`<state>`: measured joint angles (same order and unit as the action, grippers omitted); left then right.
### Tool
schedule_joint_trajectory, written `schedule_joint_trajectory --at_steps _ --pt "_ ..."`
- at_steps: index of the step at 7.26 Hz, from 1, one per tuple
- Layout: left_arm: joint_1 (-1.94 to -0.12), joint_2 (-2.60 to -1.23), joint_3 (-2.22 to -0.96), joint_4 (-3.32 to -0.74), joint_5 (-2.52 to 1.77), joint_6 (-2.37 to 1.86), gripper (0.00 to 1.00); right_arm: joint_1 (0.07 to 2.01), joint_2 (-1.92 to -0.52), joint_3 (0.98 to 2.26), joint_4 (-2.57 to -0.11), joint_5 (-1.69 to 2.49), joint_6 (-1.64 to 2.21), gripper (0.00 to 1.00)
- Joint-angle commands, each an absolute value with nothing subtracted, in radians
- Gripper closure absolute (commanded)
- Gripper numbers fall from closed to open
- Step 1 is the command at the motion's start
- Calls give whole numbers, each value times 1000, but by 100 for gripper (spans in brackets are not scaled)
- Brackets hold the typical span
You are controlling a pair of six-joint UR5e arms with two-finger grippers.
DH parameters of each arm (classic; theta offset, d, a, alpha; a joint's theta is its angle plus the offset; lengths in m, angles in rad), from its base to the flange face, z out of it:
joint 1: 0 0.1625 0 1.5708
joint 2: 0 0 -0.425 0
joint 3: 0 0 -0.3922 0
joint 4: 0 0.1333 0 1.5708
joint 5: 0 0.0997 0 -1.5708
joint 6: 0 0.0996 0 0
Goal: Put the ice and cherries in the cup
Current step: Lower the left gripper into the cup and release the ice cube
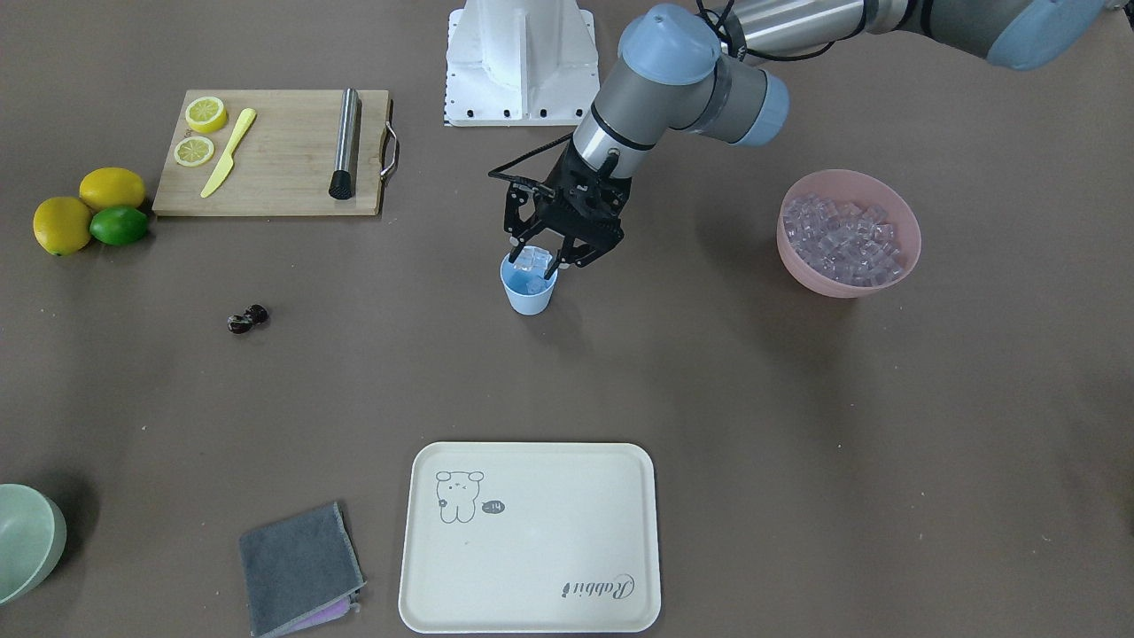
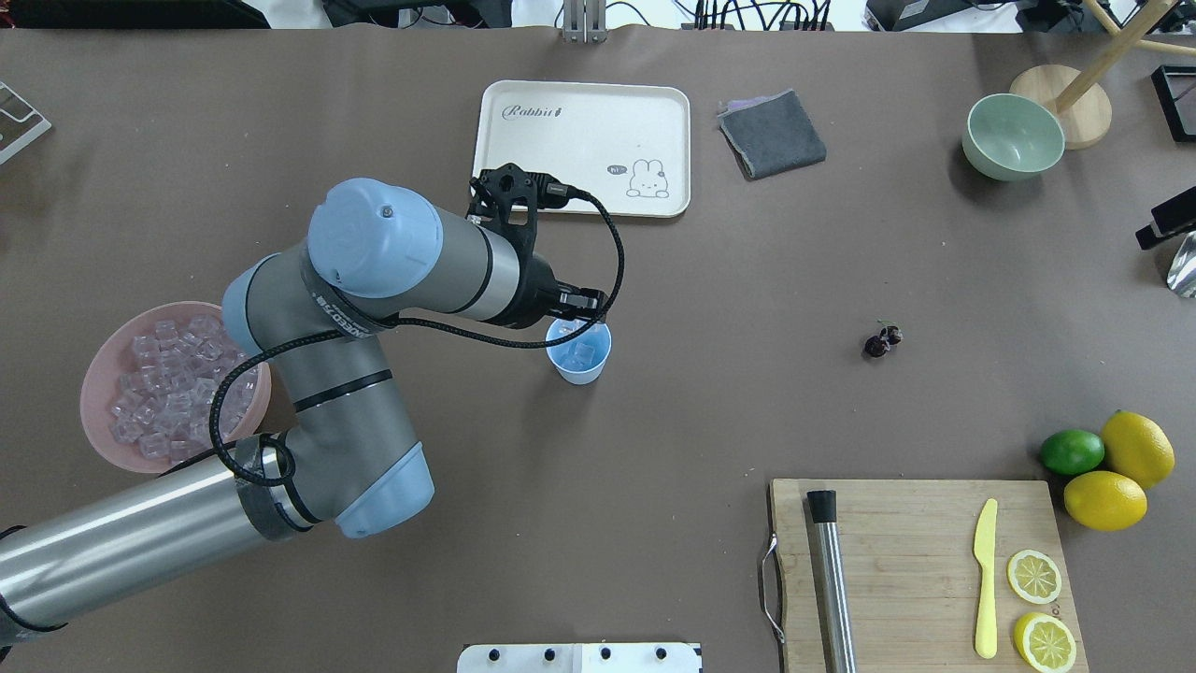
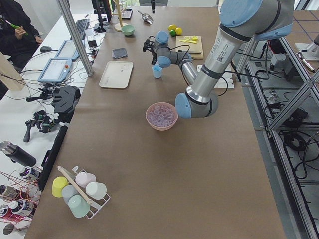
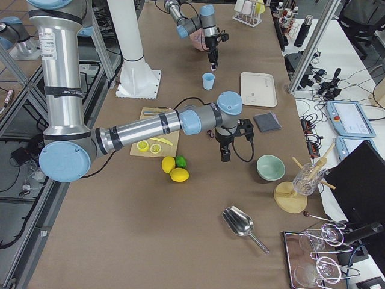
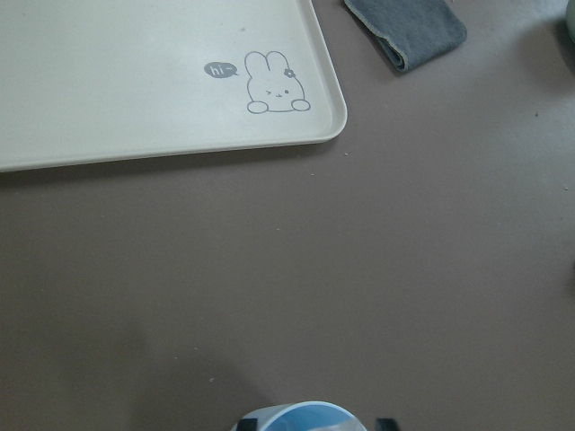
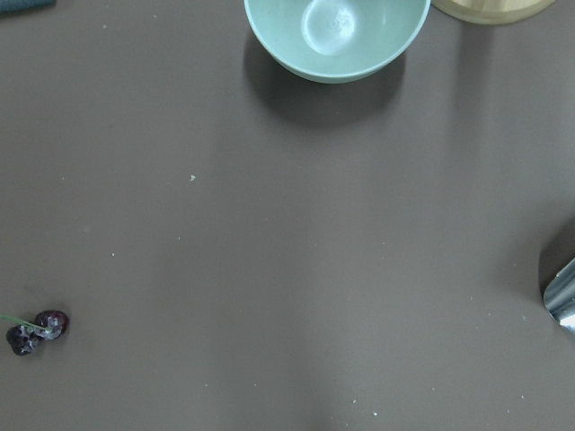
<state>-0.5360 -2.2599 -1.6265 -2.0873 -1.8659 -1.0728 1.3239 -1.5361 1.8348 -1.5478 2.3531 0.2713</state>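
Your left end effector (image 1: 538, 251) hangs closed on ice over the cup (image 1: 529, 294), ice (image 1: 532, 260) showing at its mouth; a crooked lift could catch the rim and tip it. Further right the cherries (image 2: 883, 341) lie on the counter (image 2: 710, 421); the right end effector (image 4: 225, 155) hovers near, its grip open, and could nudge them rolling.

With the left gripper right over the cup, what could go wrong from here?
1. The left gripper is closed on ice, holding it over the mouth of the cup. A skewed lift could tip the small cup.
2. The ice seems to reach the rim, so the cherries may sit on top and fall off.
3. The cherries are tiny and round and lie far from the cup. A pinch could send them rolling.
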Motion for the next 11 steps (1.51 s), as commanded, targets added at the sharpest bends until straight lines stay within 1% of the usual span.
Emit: schedule_joint_trajectory --at_steps 1,7,8,9,10,11 --pt "-508 -2260 -1618 -2089 -1827 -1072 100 1324 -1536 1836 -1548 2355 273 0" --pt "-506 -2244 -1612 -2094 -1819 -1071 100 1324 -1525 1835 -1548 2356 273 0" --pt "-506 -2246 -1614 -2094 -1816 -1078 72 1324 -1525 1833 -1548 2356 273 0" --pt "-506 -2244 -1612 -2095 -1816 -1118 21 1324 -1525 1836 -1548 2356 273 0" --pt "-506 -2243 -1617 -2094 -1815 -1121 2 1324 -1516 1827 -1549 2356 273 0" --pt "-506 -2229 -1626 -2094 -1815 -1121 2 1324 -1508 1822 -1549 2355 273 0"
